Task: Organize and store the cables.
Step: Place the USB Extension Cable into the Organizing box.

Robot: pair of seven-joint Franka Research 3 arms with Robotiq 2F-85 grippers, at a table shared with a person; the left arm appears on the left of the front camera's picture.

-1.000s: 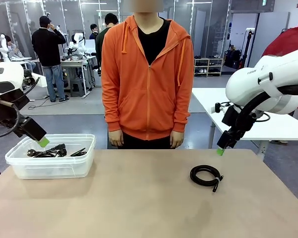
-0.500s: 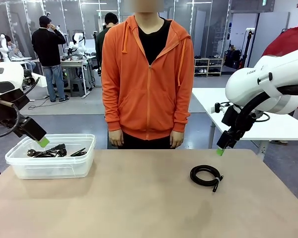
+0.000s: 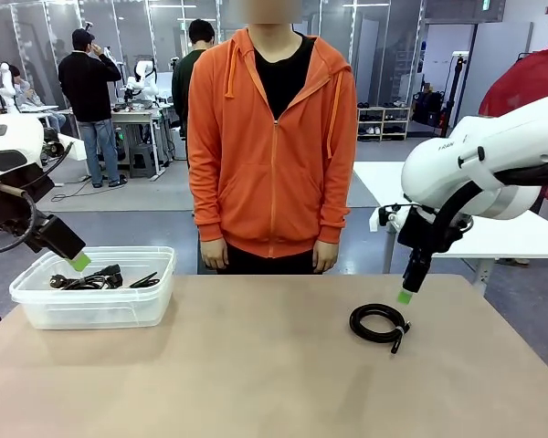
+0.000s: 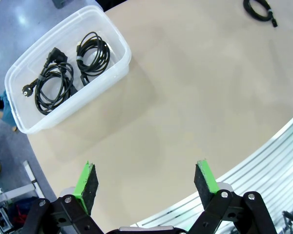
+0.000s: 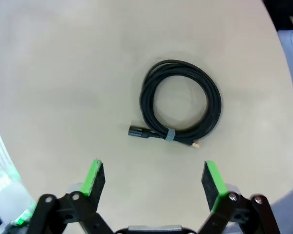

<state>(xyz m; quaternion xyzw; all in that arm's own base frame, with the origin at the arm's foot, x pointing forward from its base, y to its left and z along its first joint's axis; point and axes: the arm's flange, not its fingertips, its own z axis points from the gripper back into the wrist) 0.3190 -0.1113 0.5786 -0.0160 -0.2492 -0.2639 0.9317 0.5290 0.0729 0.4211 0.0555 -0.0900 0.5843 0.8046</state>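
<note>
Two coiled black cables (image 4: 63,68) lie side by side in the clear plastic bin (image 3: 36,308) at the worktop's (image 3: 256,365) left end, with the left gripper (image 4: 145,181) hanging spread and empty above the bin's near rim. One more coiled cable (image 5: 180,103), bound by a small tie, lies on the bare worktop at the right. Just above it, the right gripper (image 5: 154,180) hovers with jaws spread wide, holding nothing.

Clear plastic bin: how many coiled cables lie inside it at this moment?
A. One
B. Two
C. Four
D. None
B: the left wrist view shows two black coiled cables side by side in the clear plastic bin, while a third coil lies out on the table.
</note>
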